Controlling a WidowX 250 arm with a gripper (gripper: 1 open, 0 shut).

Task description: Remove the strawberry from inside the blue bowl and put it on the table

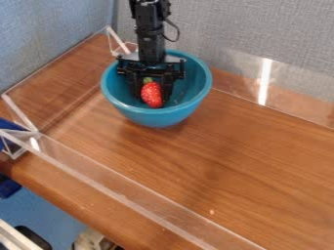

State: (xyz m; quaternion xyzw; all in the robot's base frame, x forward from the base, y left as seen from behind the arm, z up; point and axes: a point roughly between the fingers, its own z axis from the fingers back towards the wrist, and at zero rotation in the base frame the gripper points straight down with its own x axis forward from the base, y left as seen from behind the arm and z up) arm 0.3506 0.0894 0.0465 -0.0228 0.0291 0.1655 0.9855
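Observation:
The blue bowl (190,102) stands at the back of the wooden table (196,171), near the blue back wall. The red strawberry (152,95) is inside it, left of centre. My gripper (152,85) reaches straight down into the bowl from above. Its black cross-bar sits just over the strawberry, and its fingers are closed on the fruit's upper part. The strawberry's green cap shows between the gripper's fingers.
Low clear acrylic walls (268,78) run along the table's edges, with one corner piece (117,41) just behind the bowl. A blue clamp-like object (14,135) sits at the left edge. Bare wood stretches in front of the bowl and to its right.

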